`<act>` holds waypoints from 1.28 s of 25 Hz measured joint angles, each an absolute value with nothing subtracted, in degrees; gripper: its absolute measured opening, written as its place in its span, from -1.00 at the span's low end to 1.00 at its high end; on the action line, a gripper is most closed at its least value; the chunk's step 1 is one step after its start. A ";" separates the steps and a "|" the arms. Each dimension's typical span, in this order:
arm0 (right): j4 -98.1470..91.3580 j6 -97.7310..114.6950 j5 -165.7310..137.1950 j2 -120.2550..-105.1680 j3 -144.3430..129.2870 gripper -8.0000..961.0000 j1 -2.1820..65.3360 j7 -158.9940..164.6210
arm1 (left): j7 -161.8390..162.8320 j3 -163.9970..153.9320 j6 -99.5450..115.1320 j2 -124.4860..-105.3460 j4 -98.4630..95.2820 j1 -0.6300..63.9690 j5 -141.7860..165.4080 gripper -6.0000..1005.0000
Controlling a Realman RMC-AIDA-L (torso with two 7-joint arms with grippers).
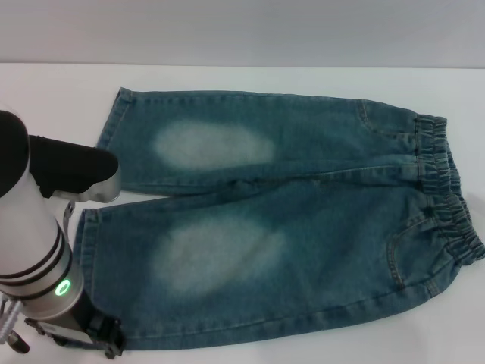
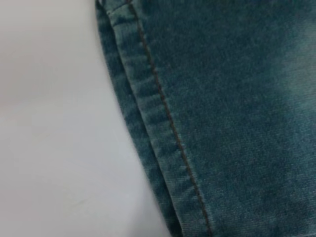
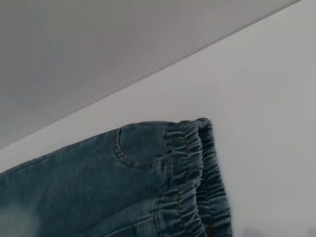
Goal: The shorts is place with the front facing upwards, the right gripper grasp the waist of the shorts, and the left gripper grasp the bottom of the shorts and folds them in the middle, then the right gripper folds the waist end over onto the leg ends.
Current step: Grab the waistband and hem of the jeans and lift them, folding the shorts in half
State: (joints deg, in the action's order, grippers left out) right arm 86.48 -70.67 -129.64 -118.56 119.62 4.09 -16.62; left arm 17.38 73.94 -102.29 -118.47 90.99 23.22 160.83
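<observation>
The blue denim shorts (image 1: 288, 220) lie flat on the white table, front up, with pale oval patches on both legs. The waist (image 1: 447, 205), a puckered elastic band, is at the right; one of its corners (image 3: 197, 173) shows in the right wrist view. The bottom of the shorts is at the left: the far leg hem (image 1: 112, 121) lies bare, while my left arm partly covers the near leg hem (image 1: 82, 235). My left gripper (image 1: 106, 337) sits low at the near corner of that hem. The left wrist view shows the stitched hem (image 2: 158, 128) from very close. The right gripper is out of view.
The white table (image 1: 227, 80) runs back to a grey wall behind the shorts. Bare table (image 3: 266, 98) shows beyond the waist, and a narrow strip of it lies between the shorts and the front edge. My thick white left arm (image 1: 34, 250) stands over the near left corner.
</observation>
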 joint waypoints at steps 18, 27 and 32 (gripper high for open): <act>86.67 -71.30 -129.64 -118.57 119.62 0.60 3.88 -16.61 | 15.25 74.17 -101.91 -118.21 90.09 24.72 160.04 -0.54; 87.01 -71.47 -129.64 -118.72 119.62 0.60 3.66 -16.61 | 15.13 74.07 -102.22 -118.21 91.14 24.57 160.06 -0.93; 86.94 -71.47 -129.64 -118.74 119.62 0.60 3.58 -16.61 | 15.12 74.24 -102.90 -118.10 93.28 24.17 160.47 -0.93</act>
